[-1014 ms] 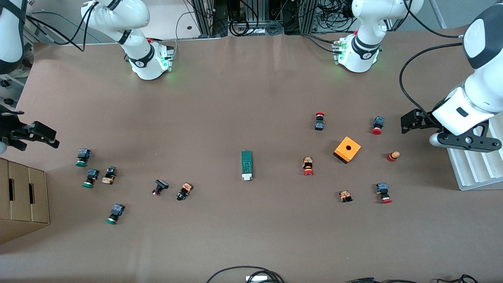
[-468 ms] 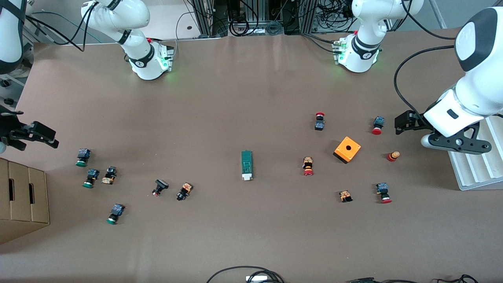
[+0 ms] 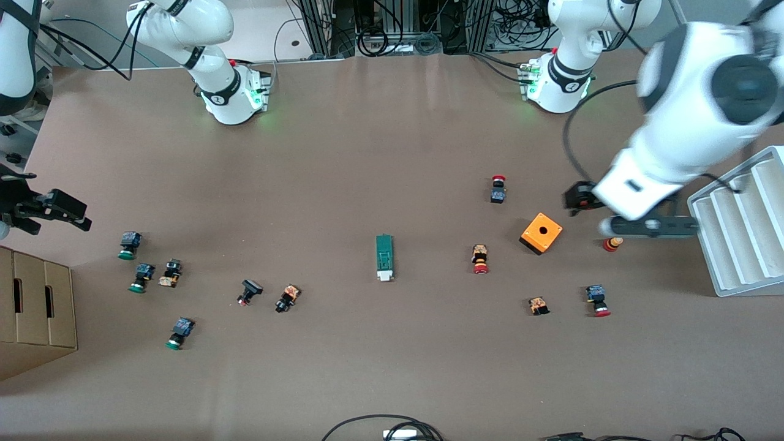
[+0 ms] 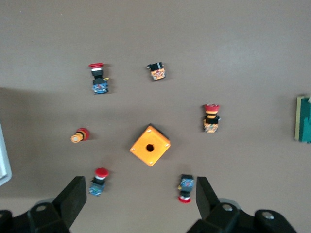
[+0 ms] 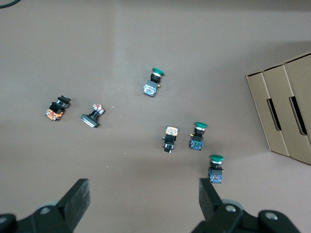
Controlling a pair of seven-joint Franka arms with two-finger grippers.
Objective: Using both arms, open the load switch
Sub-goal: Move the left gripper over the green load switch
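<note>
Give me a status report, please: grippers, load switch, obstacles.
Left gripper open, in the air over the red buttons beside the orange box. Right gripper open, over the green buttons. Load switch untouched, mid-table. Nothing on it.

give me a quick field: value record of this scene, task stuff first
load switch: green bar with white end, flat on the table's middle, untouched
left gripper: open, empty, in the air over the red-capped push-buttons near the orange box
right gripper: open, empty, over the right arm's end of the table above the green-capped push-buttons
cardboard box: at the right arm's end
white rack: at the left arm's end
task state: switch not yet reached by either arm
</note>
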